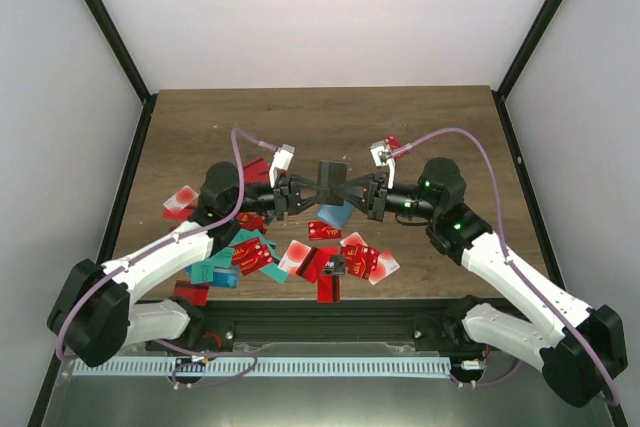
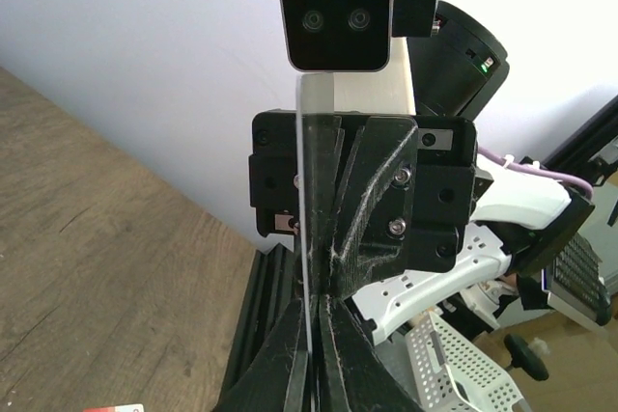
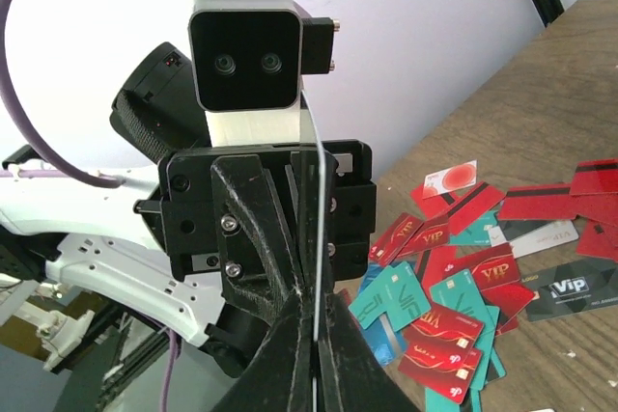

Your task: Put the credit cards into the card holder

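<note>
Your left gripper is pinching one edge of a thin card, and your right gripper is pinching the opposite edge. In the top view the two are meeting nose to nose above the counter, and the card, dark from above, is bridging them. The other credit cards are lying scattered on the near side, mostly red, some teal. A blue piece is lying just beneath the held card. I cannot tell if it is the card holder or only a blue card, and I am not finding the holder with certainty anywhere.

In the left wrist view you are looking at the card on its edge. It is showing as a pale upright line, running from your own closed fingers up into the closed fingers of the other gripper.

In the right wrist view the same thin line is standing between both pairs of fingers, and the heap of cards is lying on the counter at the right.

By my judgement, you are passing or re-gripping one card between the two arms, and the insertion is not yet begun. The next move is calling for one gripper to release while the other is keeping its pinch, because the card is thin and may slip or turn. After this you are needing to locate the holder and to present an open pocket to the free edge of the card.
</note>
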`<state>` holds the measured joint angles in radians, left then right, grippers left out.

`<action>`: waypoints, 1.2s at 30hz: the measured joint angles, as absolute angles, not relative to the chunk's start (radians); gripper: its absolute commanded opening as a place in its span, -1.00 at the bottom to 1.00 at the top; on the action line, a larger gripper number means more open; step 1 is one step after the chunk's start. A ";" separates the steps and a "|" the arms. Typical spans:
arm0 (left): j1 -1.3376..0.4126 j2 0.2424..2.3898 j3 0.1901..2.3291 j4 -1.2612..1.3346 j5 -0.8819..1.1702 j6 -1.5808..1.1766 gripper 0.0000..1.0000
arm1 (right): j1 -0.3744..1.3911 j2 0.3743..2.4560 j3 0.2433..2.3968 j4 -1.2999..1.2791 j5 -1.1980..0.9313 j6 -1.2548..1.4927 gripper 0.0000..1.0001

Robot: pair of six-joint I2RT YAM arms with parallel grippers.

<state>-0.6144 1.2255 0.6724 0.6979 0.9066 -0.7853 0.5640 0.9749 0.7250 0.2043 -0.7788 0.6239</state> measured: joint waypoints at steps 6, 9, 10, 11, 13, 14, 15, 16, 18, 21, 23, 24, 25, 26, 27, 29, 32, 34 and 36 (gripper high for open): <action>-0.617 1.229 0.675 0.647 0.892 -0.750 0.16 | 0.564 0.975 0.729 0.193 -0.764 0.621 -0.99; -0.619 1.242 0.705 0.501 0.812 -0.668 0.32 | 0.564 0.960 0.745 0.126 -0.709 0.604 -0.99; -0.620 1.249 0.717 0.463 0.787 -0.639 0.32 | 0.564 0.948 0.751 0.089 -0.672 0.594 -0.99; -0.623 1.259 0.742 0.404 0.744 -0.603 0.30 | 0.564 0.936 0.754 0.052 -0.630 0.583 -0.99; -0.632 1.293 0.793 0.308 0.659 -0.541 0.24 | 0.563 0.916 0.758 -0.018 -0.551 0.568 -0.99; -0.634 1.314 0.816 0.272 0.621 -0.516 0.19 | 0.559 0.904 0.759 -0.060 -0.504 0.561 -0.99; -0.635 1.346 0.846 0.224 0.570 -0.490 0.14 | 0.556 0.894 0.759 -0.098 -0.464 0.557 -0.99; -0.634 1.388 0.880 0.174 0.501 -0.463 0.10 | 0.555 0.884 0.759 -0.139 -0.436 0.554 -0.99; -0.627 1.473 0.931 0.100 0.404 -0.431 0.07 | 0.557 0.868 0.761 -0.202 -0.396 0.550 -0.99; -0.622 1.617 0.995 -0.027 0.262 -0.387 0.07 | 0.558 0.857 0.767 -0.276 -0.351 0.545 -0.99; -0.622 1.671 1.002 -0.083 0.205 -0.371 0.07 | 0.558 0.853 0.768 -0.315 -0.326 0.538 -0.99; -0.622 1.692 1.003 -0.110 0.184 -0.363 0.07 | 0.558 0.850 0.768 -0.330 -0.316 0.537 -0.99; -0.622 1.710 1.003 -0.133 0.167 -0.358 0.07 | 0.558 0.849 0.768 -0.340 -0.309 0.535 -0.99; -0.623 1.725 1.007 -0.153 0.157 -0.353 0.07 | 0.558 0.847 0.768 -0.350 -0.302 0.532 -0.99; -0.624 1.735 1.010 -0.165 0.152 -0.349 0.07 | 0.558 0.846 0.768 -0.359 -0.298 0.531 -0.99; -0.630 1.757 1.024 -0.184 0.142 -0.339 0.07 | 0.558 0.846 0.768 -0.368 -0.290 0.528 -0.99; -0.651 1.784 1.061 -0.202 0.133 -0.331 0.08 | 0.558 0.849 0.768 -0.374 -0.286 0.521 -0.99; -0.663 1.798 1.081 -0.205 0.131 -0.328 0.08 | 0.558 0.852 0.768 -0.374 -0.286 0.516 -0.99; -0.673 1.816 1.101 -0.204 0.123 -0.326 0.08 | 0.558 0.854 0.768 -0.374 -0.287 0.513 -0.99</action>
<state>-0.6727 1.8160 1.1011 -0.2043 0.1234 -0.3260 0.5579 0.8536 0.7681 -0.3744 -0.2867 0.5125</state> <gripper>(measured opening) 0.541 0.020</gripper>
